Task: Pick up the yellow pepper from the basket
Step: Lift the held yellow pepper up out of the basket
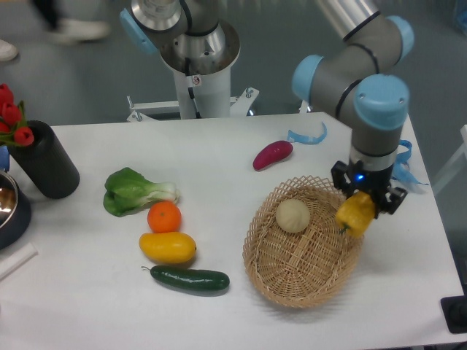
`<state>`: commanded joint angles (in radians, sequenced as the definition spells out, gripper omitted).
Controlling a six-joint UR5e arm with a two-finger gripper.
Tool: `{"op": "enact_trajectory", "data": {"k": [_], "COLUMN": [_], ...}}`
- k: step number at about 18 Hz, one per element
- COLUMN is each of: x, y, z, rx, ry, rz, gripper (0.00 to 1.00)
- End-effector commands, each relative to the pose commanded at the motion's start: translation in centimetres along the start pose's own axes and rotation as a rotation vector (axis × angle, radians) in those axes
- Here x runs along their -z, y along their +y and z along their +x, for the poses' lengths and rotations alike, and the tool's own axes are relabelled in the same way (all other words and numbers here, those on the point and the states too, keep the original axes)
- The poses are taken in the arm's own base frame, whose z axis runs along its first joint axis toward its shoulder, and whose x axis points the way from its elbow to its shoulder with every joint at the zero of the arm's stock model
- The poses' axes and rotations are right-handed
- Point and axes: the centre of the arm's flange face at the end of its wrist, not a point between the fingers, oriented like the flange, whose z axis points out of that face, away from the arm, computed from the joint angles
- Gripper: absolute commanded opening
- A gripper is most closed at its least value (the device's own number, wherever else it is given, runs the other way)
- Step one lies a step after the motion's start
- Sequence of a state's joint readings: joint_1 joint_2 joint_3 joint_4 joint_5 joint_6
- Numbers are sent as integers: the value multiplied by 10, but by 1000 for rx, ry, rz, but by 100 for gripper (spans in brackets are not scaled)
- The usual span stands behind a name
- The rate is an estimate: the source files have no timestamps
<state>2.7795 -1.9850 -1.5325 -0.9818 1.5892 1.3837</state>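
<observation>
The yellow pepper (355,213) is held in my gripper (363,206), just above the right rim of the basket (271,265). The gripper's fingers are closed on the pepper's top and mostly hidden behind it. The basket is a tan oval wicker one at the front right of the table. A pale round bun-like ball (293,216) lies inside it at the back.
On the white table: a purple eggplant (272,154) behind the basket, bok choy (132,191), an orange (163,216), a yellow-orange mango (168,247) and a cucumber (190,278) at left. A black vase with red tulips (42,158) and a metal bowl (9,205) stand far left.
</observation>
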Motion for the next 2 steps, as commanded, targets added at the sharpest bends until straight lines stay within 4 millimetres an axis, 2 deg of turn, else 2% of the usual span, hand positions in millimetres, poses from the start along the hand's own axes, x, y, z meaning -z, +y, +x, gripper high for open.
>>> {"op": "enact_trajectory", "data": {"k": [2], "x": [0], "y": [11], "z": [-9], "rx": [17], "ry": [-8], "rz": [-1], "gripper": [30]}}
